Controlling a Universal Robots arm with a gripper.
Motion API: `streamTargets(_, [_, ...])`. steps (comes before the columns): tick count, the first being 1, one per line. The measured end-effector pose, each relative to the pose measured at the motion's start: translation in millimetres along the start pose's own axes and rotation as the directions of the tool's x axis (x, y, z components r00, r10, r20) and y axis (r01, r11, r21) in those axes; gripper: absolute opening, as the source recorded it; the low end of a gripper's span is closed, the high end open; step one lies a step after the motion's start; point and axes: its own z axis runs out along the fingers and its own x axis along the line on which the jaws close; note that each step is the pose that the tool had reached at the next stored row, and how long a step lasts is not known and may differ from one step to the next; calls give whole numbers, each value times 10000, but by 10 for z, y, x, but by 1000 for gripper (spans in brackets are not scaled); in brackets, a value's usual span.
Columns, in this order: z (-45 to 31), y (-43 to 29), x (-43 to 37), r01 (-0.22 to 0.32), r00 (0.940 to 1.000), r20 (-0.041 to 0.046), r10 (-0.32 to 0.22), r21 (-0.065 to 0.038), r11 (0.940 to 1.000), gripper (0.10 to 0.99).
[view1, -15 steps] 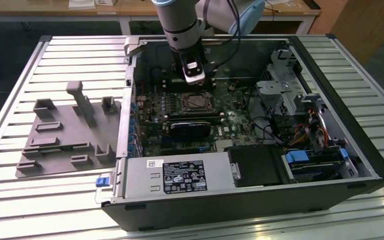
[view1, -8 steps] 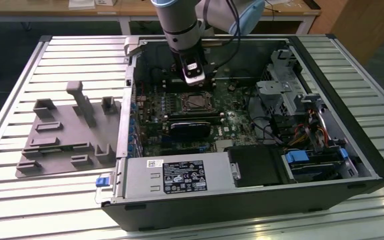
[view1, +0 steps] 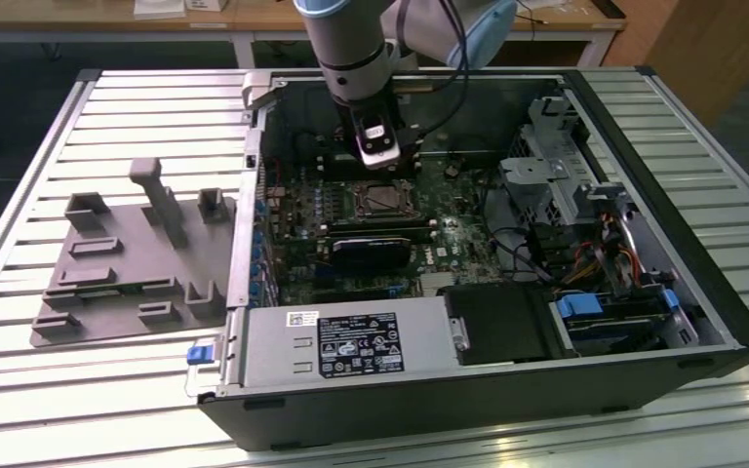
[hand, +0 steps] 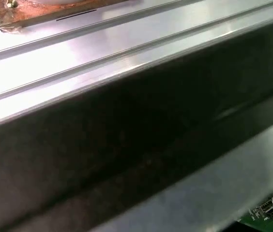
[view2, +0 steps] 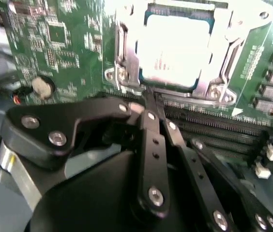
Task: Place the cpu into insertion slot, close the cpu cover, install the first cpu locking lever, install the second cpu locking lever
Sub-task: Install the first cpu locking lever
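Note:
In the second wrist view the cpu [view2: 175, 48] lies flat in the insertion slot, its pale metal top bright with glare. The silvery cpu cover [view2: 127, 58] is folded down around it, framing the chip. My gripper [view2: 151, 96] has its two thin black fingers [view2: 148, 121] pressed together, shut, with the tips at the edge of the cover's frame; they pinch nothing. In the exterior view the gripper [view1: 377, 154] hangs inside the open computer case, just behind the insertion slot [view1: 381, 201] on the green board.
Long black card slots [view2: 209, 128] run beside the socket and a coin battery [view2: 42, 85] sits on the board. A black card [view1: 372, 252], a power supply [view1: 342, 343] and drive bays [view1: 570, 185] crowd the case. A grey fixture [view1: 128, 258] lies on the slatted table.

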Motion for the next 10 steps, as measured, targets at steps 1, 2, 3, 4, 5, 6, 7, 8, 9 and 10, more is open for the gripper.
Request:
streamTargets(1, [3,-2,0,0,10000,0,0,3,10000,102])
streamTargets(2, [5,-4,1,0,10000,0,0,5,10000,102])
streamTargets(3, [6,-4,1,-1,10000,-2,1,2,10000,102])
streamTargets(4, [6,-4,1,-3,10000,-8,3,-9,10000,102])
streamTargets(5, [7,-4,1,-6,10000,-11,6,-21,10000,102])
streamTargets(6, [8,-4,1,-7,10000,-12,7,-25,10000,102])
streamTargets(7, [8,-3,1,-9,10000,-14,9,-30,10000,102])
streamTargets(8, [8,-3,1,-10,10000,-17,10,-36,10000,102])
streamTargets(9, [7,-3,1,-13,10000,-21,12,-43,10000,102])
streamTargets(10, [6,-3,0,-15,10000,-23,15,-52,10000,102])
